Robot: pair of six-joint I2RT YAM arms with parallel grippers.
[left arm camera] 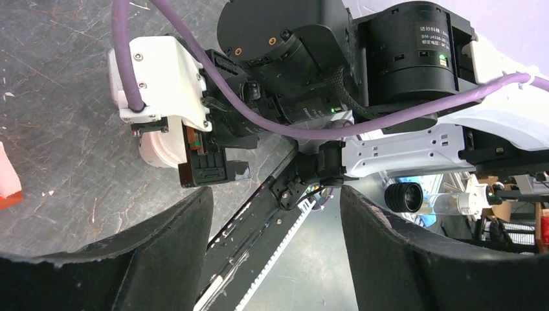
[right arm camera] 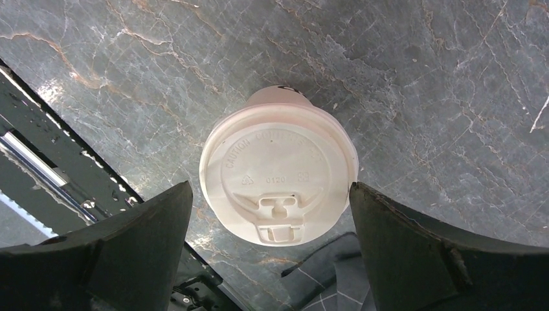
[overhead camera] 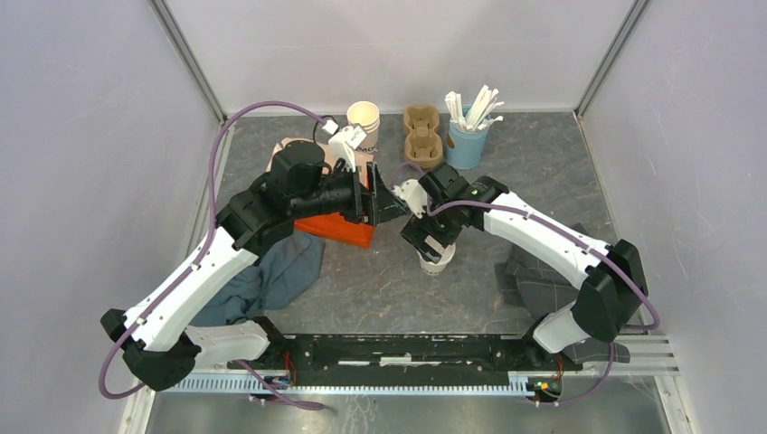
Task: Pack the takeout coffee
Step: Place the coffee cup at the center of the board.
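Nothing looks packed yet: the lidded cup (right arm camera: 278, 172) stands ungripped at the desk (overhead camera: 543, 163) centre between wide-open right jaws; left jaws open, empty.

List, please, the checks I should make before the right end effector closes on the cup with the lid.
1. Right end effector open: ok.
2. Cup upright and centred between its fingers: ok.
3. Lid seated flat on the cup, seen from above: ok.
4. Fingers low enough to hold the cup wall and not the lid: cannot tell.
5. Left end effector open, empty and clear of the right arm's path: cannot tell, it points close to the right wrist.
6. Cardboard carrier pockets free: ok.
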